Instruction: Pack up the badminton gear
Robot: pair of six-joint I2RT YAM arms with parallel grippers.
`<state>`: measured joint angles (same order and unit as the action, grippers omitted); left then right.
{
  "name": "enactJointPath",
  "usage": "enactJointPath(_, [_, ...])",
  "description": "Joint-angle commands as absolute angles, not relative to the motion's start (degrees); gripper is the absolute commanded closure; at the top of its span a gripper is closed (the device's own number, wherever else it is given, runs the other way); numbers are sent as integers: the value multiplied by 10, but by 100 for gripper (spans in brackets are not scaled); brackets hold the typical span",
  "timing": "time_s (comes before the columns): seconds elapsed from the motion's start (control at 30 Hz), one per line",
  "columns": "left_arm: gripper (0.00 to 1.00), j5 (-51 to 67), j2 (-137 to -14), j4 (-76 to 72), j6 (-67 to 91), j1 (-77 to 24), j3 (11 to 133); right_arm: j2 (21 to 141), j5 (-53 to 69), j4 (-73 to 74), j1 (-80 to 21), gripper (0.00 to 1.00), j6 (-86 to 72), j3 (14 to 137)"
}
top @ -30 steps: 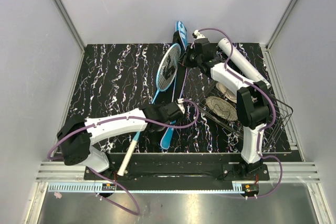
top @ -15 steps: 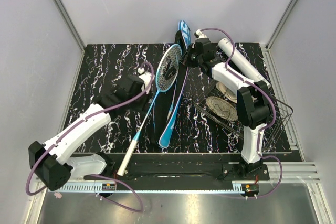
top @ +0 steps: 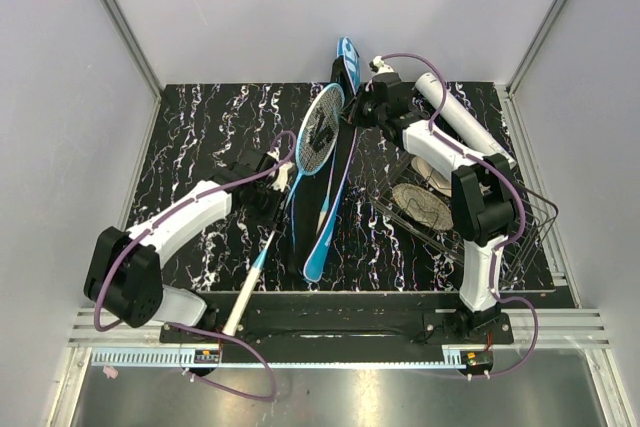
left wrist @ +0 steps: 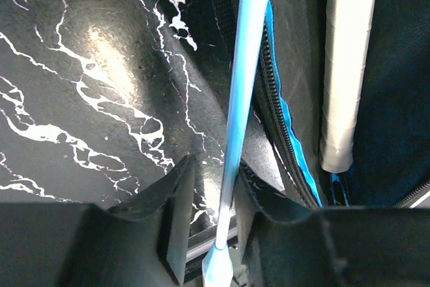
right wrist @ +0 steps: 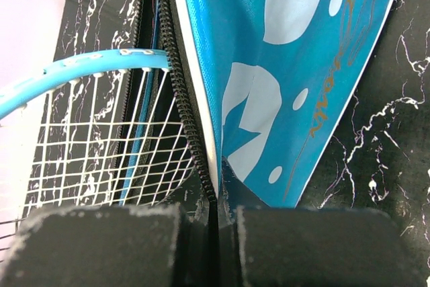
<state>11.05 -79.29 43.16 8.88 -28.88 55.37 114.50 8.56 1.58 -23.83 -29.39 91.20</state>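
A light-blue racket lies slanted on the marble table, its head (top: 322, 129) against the open blue cover (top: 330, 197) and its white handle (top: 245, 297) toward the near edge. My left gripper (top: 277, 187) straddles its thin blue shaft (left wrist: 245, 85). In the left wrist view the left gripper (left wrist: 213, 166) is open, with a gap on the shaft's left side. A second white handle (left wrist: 348, 65) lies inside the cover. My right gripper (right wrist: 218, 210) is shut on the cover's zipped edge (right wrist: 195, 132) and holds the flap (right wrist: 295, 65) up. A white tube (top: 455, 117) lies at the back right.
A black wire basket (top: 520, 222) stands at the right beside the right arm, with round woven discs (top: 420, 205) in it. The racket head (right wrist: 87, 132) leans against the cover's opening. Grey walls close in the table on three sides.
My left gripper left the lower part of the cover, swung up and left, opened, and now sits over the racket's shaft. The right gripper and cover flap have not moved.
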Motion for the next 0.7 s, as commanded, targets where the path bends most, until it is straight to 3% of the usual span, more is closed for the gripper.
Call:
enactJointPath(0.0, [71, 130, -803, 414, 65, -287, 548, 1109, 92, -51, -235, 100, -296, 917])
enactJointPath(0.07, [80, 125, -802, 415, 53, -292, 546, 1108, 87, -50, -236, 100, -306, 916])
enactJointPath(0.1, [93, 94, -795, 417, 48, -297, 548, 1109, 71, -50, -235, 100, -312, 917])
enactJointPath(0.17, [99, 69, -784, 420, 43, -315, 557, 1105, 50, -39, -235, 100, -332, 916])
enactJointPath(0.47, [100, 26, -826, 538, 76, -350, 646, 1101, -39, -34, -240, 100, -294, 912])
enactJointPath(0.67, [100, 163, -880, 547, 51, -349, 709, 1073, -5, -96, -257, 100, -264, 851])
